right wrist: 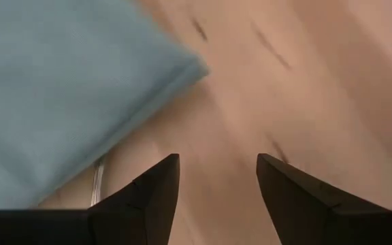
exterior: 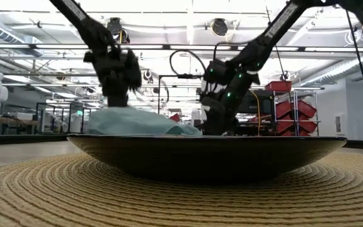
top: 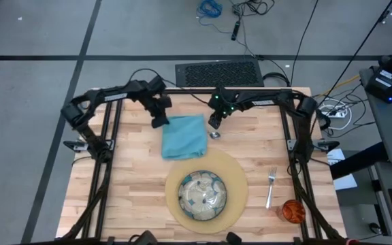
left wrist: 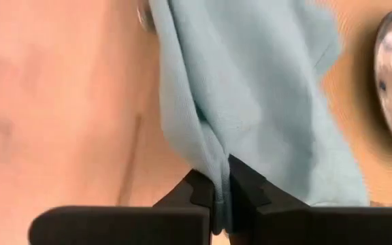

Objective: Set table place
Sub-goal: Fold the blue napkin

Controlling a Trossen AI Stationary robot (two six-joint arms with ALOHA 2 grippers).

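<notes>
Left hand (left wrist: 222,194): fully closed, it pinches a fold at the edge of the napkin (top: 184,135); in the high view it is at the upper left corner of the cloth.
Right hand (right wrist: 218,178): fingers apart, holds nothing; in the high view it hangs at the upper right corner of the napkin, just above a small silver piece (top: 214,135) on the counter (top: 128,190).
Napkin: lies a little crumpled in the upper centre of the high view, its lower edge over the top edge of the mat (top: 240,197).
Plate (top: 202,196): sits in the middle of the mat, lower centre.
Fork (top: 271,185): right of the mat, on bare wood.
Cup (top: 293,211): lower right, just below the fork.
Risk: the pinch takes only a thin fold, so the cloth may slip out when it is pulled, or it may open and drag.
Risk: cutlery seems to lie partly under the napkin edge, seen in the right wrist view; moving the cloth could push it away.
In the way: the right hand is near the cloth, and the two arms could meet there.
</notes>
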